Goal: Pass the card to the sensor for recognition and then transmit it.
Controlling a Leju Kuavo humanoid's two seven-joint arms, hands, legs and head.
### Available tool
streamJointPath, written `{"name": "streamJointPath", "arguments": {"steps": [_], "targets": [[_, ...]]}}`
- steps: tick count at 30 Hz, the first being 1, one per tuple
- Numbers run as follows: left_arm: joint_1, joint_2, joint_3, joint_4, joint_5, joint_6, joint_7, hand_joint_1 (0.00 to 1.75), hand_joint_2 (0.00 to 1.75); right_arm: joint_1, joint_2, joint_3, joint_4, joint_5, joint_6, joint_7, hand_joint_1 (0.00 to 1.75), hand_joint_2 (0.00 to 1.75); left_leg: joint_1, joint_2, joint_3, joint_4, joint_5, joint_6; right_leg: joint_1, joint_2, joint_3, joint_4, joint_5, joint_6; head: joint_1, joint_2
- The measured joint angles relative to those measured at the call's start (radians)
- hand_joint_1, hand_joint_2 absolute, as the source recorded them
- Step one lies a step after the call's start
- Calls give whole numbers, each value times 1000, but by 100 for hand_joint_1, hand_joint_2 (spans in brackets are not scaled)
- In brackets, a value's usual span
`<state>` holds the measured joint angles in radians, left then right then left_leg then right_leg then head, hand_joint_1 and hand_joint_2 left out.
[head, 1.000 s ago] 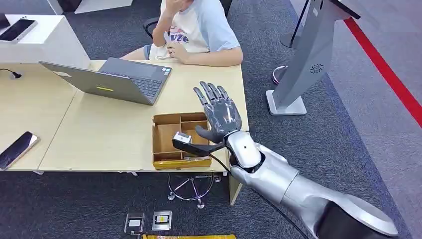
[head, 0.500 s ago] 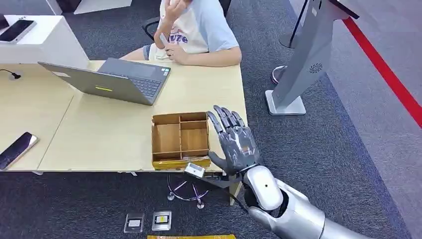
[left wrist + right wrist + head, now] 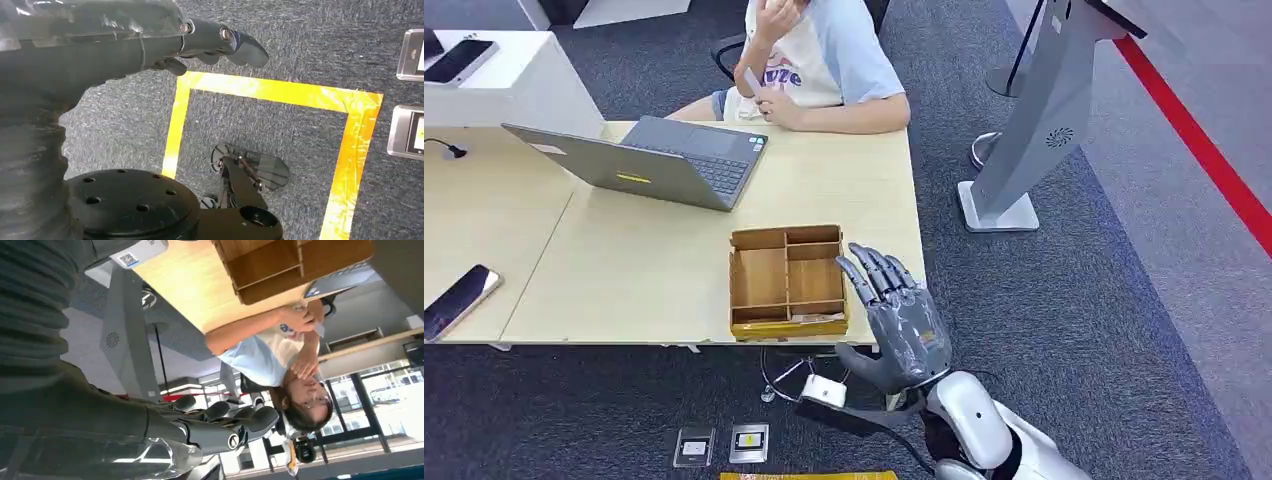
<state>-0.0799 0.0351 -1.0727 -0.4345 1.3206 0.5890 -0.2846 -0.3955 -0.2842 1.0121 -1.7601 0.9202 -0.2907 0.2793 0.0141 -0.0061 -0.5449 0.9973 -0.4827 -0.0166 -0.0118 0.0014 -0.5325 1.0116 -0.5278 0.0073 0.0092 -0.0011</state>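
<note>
My right hand hangs open, fingers spread and pointing away from me, just off the table's front edge beside the right front corner of the cardboard divider box. It holds nothing; the right wrist view shows its fingers bare. A seated person at the far side of the table holds a small white card up near the chest; it shows in the right wrist view as a card too. My left hand hangs over the carpet, holding nothing.
An open grey laptop sits on the far part of the table, and a phone lies at its left front. A grey kiosk stand rises to the right on the carpet. Two floor plates and yellow tape lie below.
My right hand has drawn back from above the box, toward me and slightly upward, past the table's front edge. It stayed open. The person's raised hand shifted slightly.
</note>
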Motion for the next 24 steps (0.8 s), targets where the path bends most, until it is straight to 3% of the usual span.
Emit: {"name": "streamJointPath", "arguments": {"steps": [11, 24], "targets": [[-6, 4, -6, 0, 21, -2, 5, 0, 175, 4, 84, 27, 77, -140, -33, -124, 0, 175, 0, -1, -1, 0, 0, 0, 0, 0, 1, 0, 0, 0, 0, 0], [-36, 5, -32, 0, 43, -1, 34, 0, 175, -114, 280, 118, 456, -230, -187, -248, 0, 175, 0, -2, -1, 0, 1, 0, 0, -1, 0, 0, 0, 0, 0, 0]]}}
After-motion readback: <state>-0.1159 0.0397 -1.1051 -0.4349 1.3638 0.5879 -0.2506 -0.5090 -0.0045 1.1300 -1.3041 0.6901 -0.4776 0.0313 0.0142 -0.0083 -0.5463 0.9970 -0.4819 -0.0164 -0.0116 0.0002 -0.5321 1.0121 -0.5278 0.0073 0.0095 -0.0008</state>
